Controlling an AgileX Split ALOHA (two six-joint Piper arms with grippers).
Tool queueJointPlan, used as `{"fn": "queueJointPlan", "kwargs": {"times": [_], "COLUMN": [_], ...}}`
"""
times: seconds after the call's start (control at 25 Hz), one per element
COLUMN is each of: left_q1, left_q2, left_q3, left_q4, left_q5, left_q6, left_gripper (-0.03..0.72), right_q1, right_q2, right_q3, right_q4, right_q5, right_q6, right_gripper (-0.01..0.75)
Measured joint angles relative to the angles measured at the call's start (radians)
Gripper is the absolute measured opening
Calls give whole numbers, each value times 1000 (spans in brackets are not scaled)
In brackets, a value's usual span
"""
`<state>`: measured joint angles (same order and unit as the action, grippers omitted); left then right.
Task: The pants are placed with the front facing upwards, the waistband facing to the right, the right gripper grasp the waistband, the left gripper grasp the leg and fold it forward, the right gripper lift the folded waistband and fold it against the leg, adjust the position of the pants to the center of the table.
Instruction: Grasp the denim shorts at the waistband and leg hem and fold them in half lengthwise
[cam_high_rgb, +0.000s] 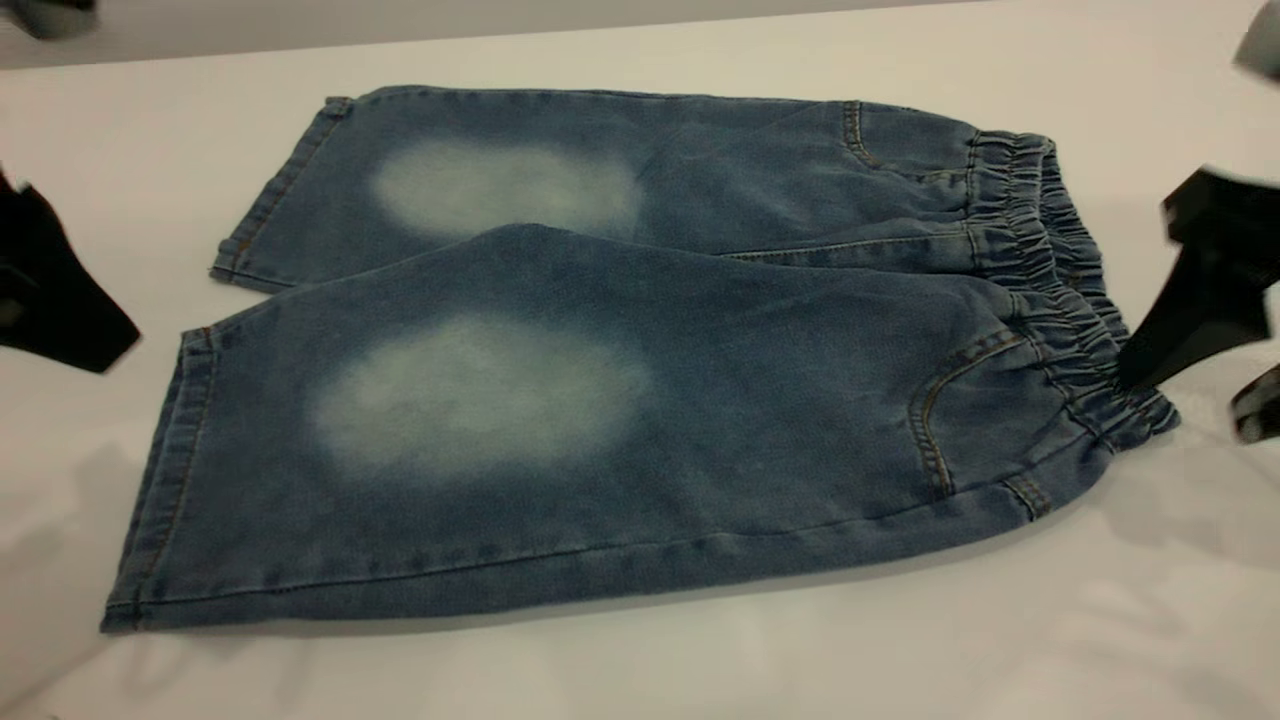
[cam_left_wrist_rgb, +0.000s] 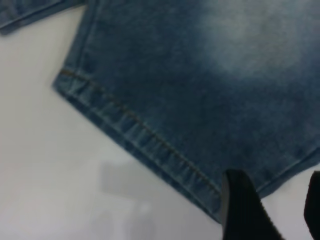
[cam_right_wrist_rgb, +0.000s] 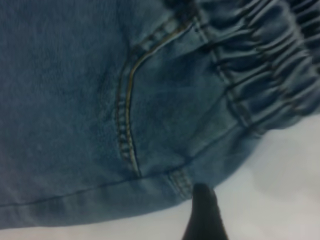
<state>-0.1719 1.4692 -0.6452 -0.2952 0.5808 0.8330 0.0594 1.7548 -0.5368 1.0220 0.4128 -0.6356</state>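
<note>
The blue denim pants (cam_high_rgb: 620, 370) lie flat on the white table (cam_high_rgb: 1150, 620), front up, with pale oval patches on both legs. The ruched waistband (cam_high_rgb: 1060, 290) is at the right and the leg hems (cam_high_rgb: 170, 480) at the left. My right gripper (cam_high_rgb: 1190, 400) hovers open at the near end of the waistband (cam_right_wrist_rgb: 270, 85), one fingertip (cam_right_wrist_rgb: 202, 212) just off the pants' edge. My left gripper (cam_high_rgb: 100, 340) is open beside the near leg's hem (cam_left_wrist_rgb: 145, 137), its fingers (cam_left_wrist_rgb: 245, 210) straddling that hem's corner. Neither holds cloth.
Bare white tabletop surrounds the pants on every side, widest in front. The table's far edge (cam_high_rgb: 500, 35) runs along the back. A dark blurred shape (cam_high_rgb: 50, 15) sits at the top left corner.
</note>
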Motion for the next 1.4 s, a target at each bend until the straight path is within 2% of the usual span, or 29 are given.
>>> {"fn": "queueJointPlan", "kwargs": {"times": [0.16,0.36,0.52,0.64,0.88,1.4], "left_q1": [-3,-3,-3,-3,-3,-3], "left_q2": [9,8,8,7,7,7], "left_q3": [28,44,44,44,44,44], "left_q4": [-1,-18,-66,-99,-104,-106], "left_q5": [-49,-61,-68,-68,-68,-67], "left_q6": [2,2,49,83,95,97], "left_gripper": [339,349,351,352,352,352], "right_q1": [-30,-137,-239,-300,-309,-309], "right_q2": [95,164,206,232,233,317], "right_q3": [0,0,0,0,0,0], "right_q4": [225,450,513,505,506,567], "right_q5": [71,163,233,278,225,235], "right_q6": [-230,-488,-604,-618,-616,-668], "right_gripper": [440,440,440,440,440,439]}}
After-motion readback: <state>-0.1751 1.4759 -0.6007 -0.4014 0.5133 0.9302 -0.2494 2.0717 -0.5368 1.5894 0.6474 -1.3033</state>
